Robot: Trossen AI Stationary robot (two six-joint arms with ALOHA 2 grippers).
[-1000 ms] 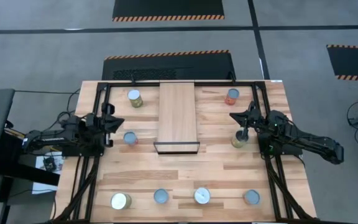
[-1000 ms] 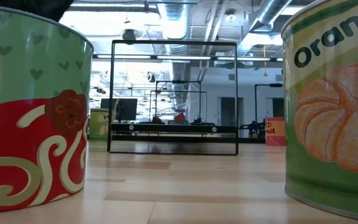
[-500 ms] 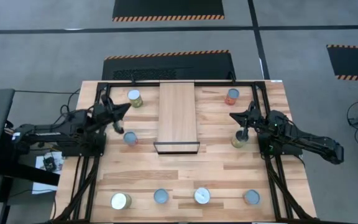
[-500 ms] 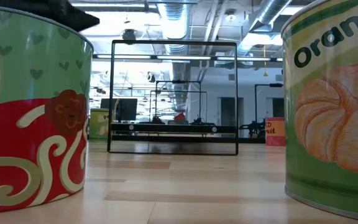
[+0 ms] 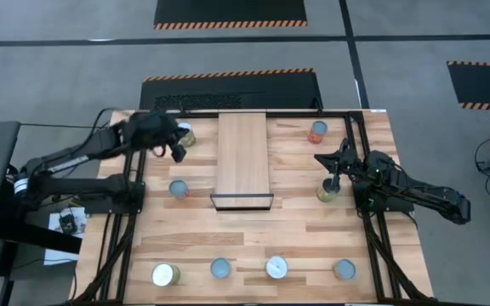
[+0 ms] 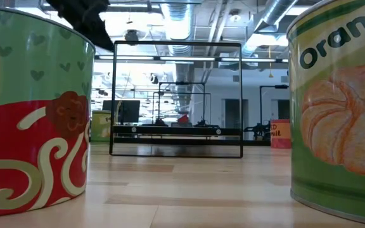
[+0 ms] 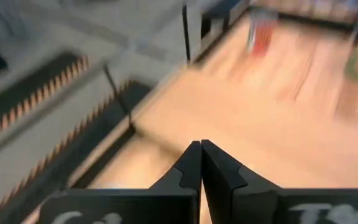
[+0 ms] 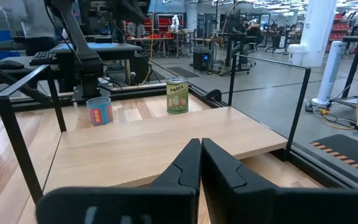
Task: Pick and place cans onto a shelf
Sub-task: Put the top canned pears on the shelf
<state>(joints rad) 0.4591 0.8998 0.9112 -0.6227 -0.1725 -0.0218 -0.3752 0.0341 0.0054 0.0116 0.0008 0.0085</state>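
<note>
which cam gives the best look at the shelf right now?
High view: the whole shelf shows from above, its top bare, dark front edge included. The right wrist view shows its top as a raised board behind that arm's tool. The low view shows only its dark front frame end-on. The left wrist view is too blurred to tell.

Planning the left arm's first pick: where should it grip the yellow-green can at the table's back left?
Likely from above, fingers closing across the round side wall of the yellow-green can. It stands upright with open table around it, though the left gripper first has to open.
</note>
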